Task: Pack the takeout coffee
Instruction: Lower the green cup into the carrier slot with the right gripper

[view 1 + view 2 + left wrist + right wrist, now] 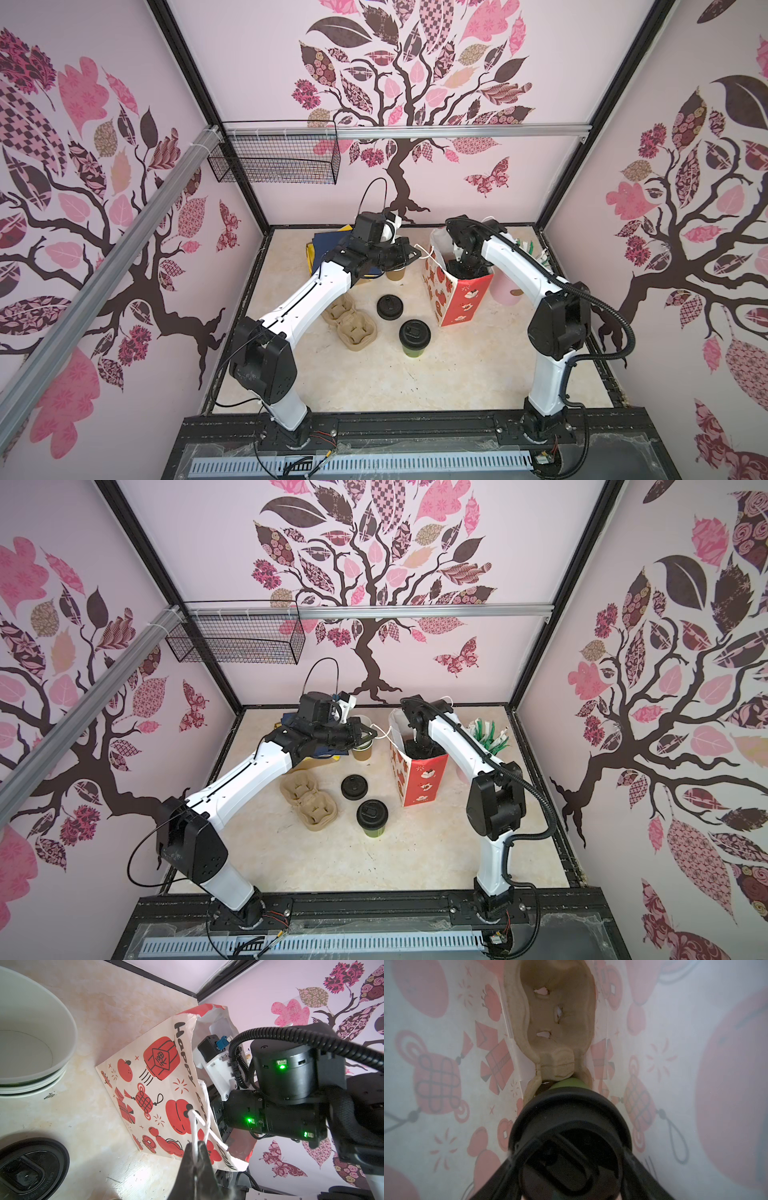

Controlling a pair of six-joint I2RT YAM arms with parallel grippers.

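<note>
A green cup (414, 338) stands on the table (374, 382), close to the front. Behind it stands the red and white bag (457, 299). Inside the bag, the right claw (571, 1153) holds the other green cup (571, 1113) over a brown tray (556, 1012). The left claw (196, 1153) is shut tight, pinching the bag's white string (195, 1126).
</note>
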